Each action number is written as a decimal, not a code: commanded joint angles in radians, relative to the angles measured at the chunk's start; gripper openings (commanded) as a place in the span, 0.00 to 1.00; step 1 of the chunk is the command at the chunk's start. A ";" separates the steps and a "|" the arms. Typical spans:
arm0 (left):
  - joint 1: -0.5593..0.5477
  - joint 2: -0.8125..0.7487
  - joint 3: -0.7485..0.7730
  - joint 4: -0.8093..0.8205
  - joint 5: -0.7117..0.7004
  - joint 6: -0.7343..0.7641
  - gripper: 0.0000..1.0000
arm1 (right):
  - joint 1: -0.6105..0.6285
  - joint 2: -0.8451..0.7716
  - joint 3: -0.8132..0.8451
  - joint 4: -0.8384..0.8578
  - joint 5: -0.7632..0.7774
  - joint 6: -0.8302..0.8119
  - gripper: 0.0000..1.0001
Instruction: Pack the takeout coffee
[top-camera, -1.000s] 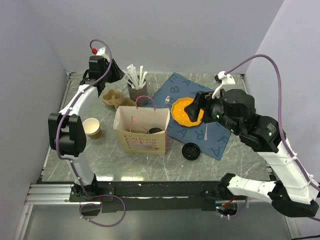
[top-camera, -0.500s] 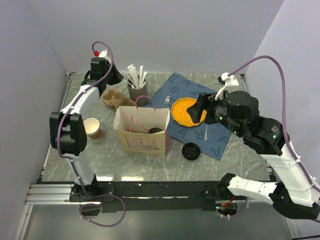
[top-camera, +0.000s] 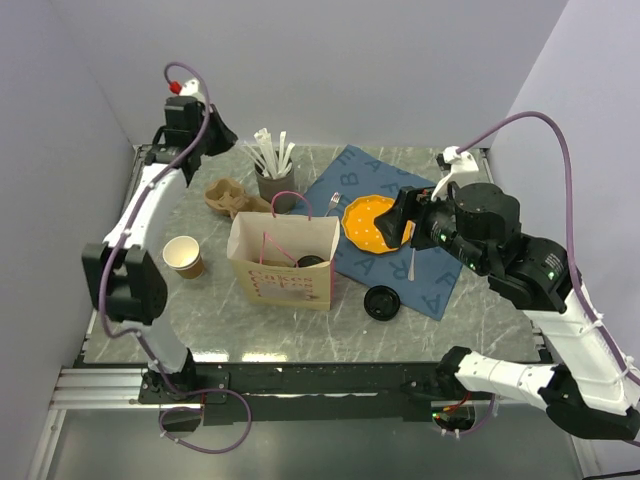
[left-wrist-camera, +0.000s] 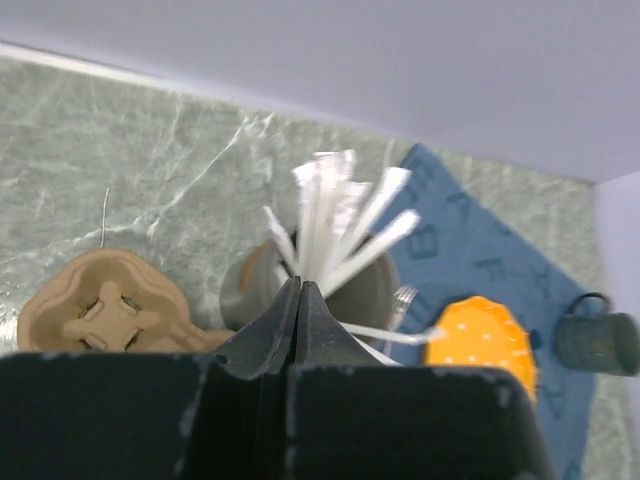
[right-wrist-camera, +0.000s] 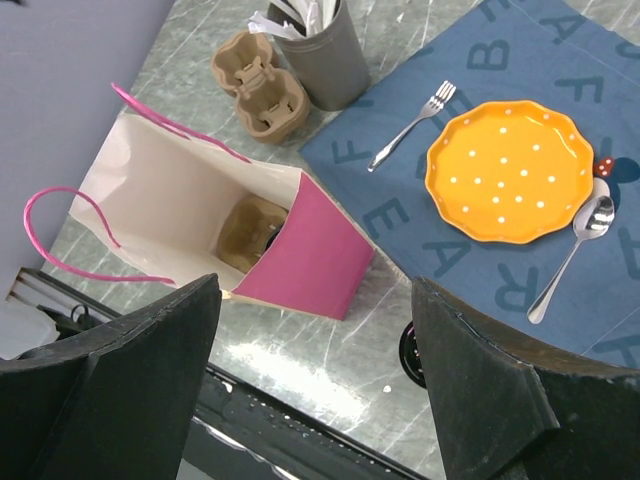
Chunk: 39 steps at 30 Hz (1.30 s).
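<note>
fingers (left-wrist-camera: 268, 335) on the left gripper (left-wrist-camera: 300, 290) are pressed shut with a thin white wrapped stick between them. the left wrist view looks past them down at a grey holder (left-wrist-camera: 365, 285) stuffed with white wrapped sticks (left-wrist-camera: 325, 215) (straws or stirrers, can't tell). a brown pulp cup carrier (left-wrist-camera: 105, 305) sits just left of the holder. that arm reaches up over the far left corner of the marble table (top-camera: 200, 310).

right gripper (right-wrist-camera: 312, 290) has its 2 fingers (right-wrist-camera: 150, 345) spread wide and holds nothing. it hangs high over the paper bag (right-wrist-camera: 320, 250) and the blue letter placemat (right-wrist-camera: 500, 60).

takeout coffee (top-camera: 312, 261) is down inside the bag, which stands open with its pink handles up. from the top camera you only get the black lid in the shadow at the bottom, toward the right side. in the right wrist view it's a kraft-brown shape with a dark bit, and i can't tell if it's upright or tipped.

outside the bag there's a lidless paper cup (top-camera: 184, 256) off to its left. a loose flat black lid (top-camera: 381, 302) lies to the bag's right, at the placemat's near edge. an orange dotted plate (right-wrist-camera: 508, 170) sits on the mat, with a fork (right-wrist-camera: 412, 125) on 1 side and a spoon (right-wrist-camera: 570, 255) on the other.
</note>
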 joint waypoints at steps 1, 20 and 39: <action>-0.003 -0.187 0.019 -0.039 -0.010 -0.052 0.01 | 0.001 -0.042 -0.006 0.027 -0.002 -0.017 0.84; -0.003 -0.596 0.448 -0.686 0.223 -0.097 0.01 | -0.001 -0.188 -0.128 0.119 -0.094 -0.037 0.86; -0.003 -0.883 -0.182 -0.590 0.248 -0.146 0.01 | 0.001 -0.248 -0.171 0.078 -0.110 -0.039 0.86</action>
